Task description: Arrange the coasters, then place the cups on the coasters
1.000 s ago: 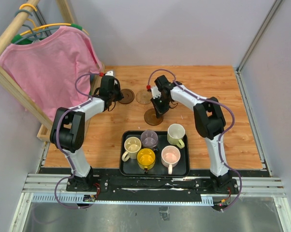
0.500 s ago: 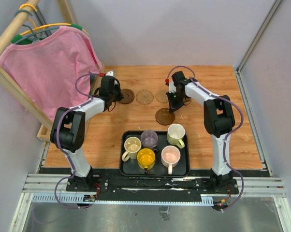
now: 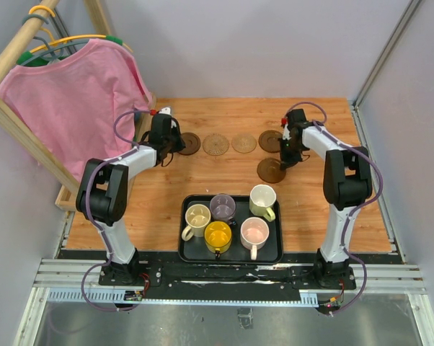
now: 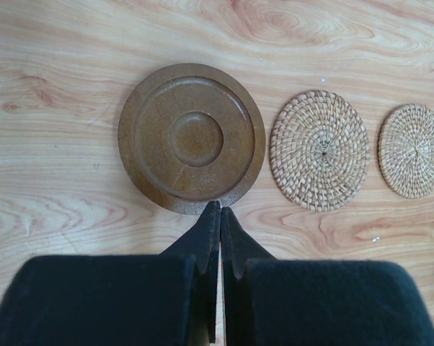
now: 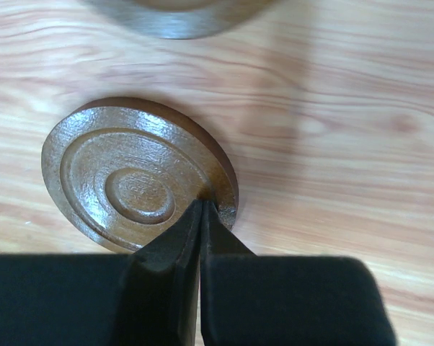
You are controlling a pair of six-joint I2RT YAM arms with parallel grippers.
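- While four coasters sit in a row along the far side of the bench (image 3: 156, 194), the fifth dark coaster (image 3: 271, 170) lies out of line, just nearer than the row's right end.
- Row, left to right: left dark coaster (image 3: 189, 143), first woven tan coaster (image 3: 215, 143), second woven tan coaster (image 3: 244, 143), right dark coaster (image 3: 269, 141).
- Left fingers (image 4: 202, 245) are pressed together with their tips at the left dark coaster's near rim; nothing is held.
- Right fingers (image 5: 177, 252) are pressed together, with their tips bearing on the fifth dark coaster's rim.
- Judgement: the discs look stiff, light and flat-lying, so pinching them seems awkward. Nudging at the rim suits better.
- Five cups (image 3: 218, 235) stand in the black tray (image 3: 195, 257) near the arm bases. They are probably rigid and breakable, and best taken by the wall or handle.
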